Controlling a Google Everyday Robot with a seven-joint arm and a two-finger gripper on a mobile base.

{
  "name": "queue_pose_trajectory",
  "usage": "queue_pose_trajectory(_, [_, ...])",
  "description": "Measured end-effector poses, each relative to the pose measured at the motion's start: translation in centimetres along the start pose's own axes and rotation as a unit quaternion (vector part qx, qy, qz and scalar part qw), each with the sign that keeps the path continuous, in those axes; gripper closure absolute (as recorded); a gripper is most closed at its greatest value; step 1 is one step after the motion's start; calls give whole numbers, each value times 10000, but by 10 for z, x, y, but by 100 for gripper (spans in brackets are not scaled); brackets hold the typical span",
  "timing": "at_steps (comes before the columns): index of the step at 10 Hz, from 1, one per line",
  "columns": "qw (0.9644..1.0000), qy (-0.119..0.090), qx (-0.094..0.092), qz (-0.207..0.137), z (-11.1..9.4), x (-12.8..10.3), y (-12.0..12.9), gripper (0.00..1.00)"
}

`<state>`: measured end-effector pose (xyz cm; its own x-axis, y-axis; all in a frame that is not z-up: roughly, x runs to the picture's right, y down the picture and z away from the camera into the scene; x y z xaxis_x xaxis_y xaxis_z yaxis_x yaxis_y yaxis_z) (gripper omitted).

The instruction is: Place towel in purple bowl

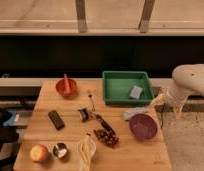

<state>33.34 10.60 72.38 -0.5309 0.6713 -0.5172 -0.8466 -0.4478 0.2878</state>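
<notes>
The purple bowl (143, 126) sits on the wooden table (70, 135) near its right edge. A grey towel (135, 113) lies crumpled just behind the bowl's far rim, between the bowl and the green bin (120, 85). My white arm (192, 82) reaches in from the right. My gripper (157, 102) hangs at the right end of the towel, above and behind the bowl. Whether it touches the towel is unclear.
The green bin holds a small grey block (136, 92). A red bowl (66, 88), a spoon (91, 99), a black handled tool (98, 119), a black flat device (56, 119), dark red fruit (107, 137), an apple (38, 152), a metal cup (60, 149) and a pale banana (86, 149) lie on the table.
</notes>
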Motion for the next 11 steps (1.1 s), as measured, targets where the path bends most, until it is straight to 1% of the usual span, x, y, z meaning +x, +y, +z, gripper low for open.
queue_pose_trajectory(1, [9998,-6,24,-196,2,1,15,20])
queue_pose_trajectory(3, [9974,-7,100,-711,12,7,53,20])
queue_pose_trajectory(4, [9951,-28,117,-980,16,10,73,20])
queue_pose_trajectory(5, [9925,-61,153,-1212,19,11,86,20])
queue_pose_trajectory(6, [9890,-98,174,-1466,23,12,99,20])
queue_pose_trajectory(7, [9865,-120,187,-1622,26,13,108,20])
queue_pose_trajectory(9, [9824,-169,240,-1846,31,11,116,20])
queue_pose_trajectory(11, [9781,-131,231,-2065,40,6,129,20])
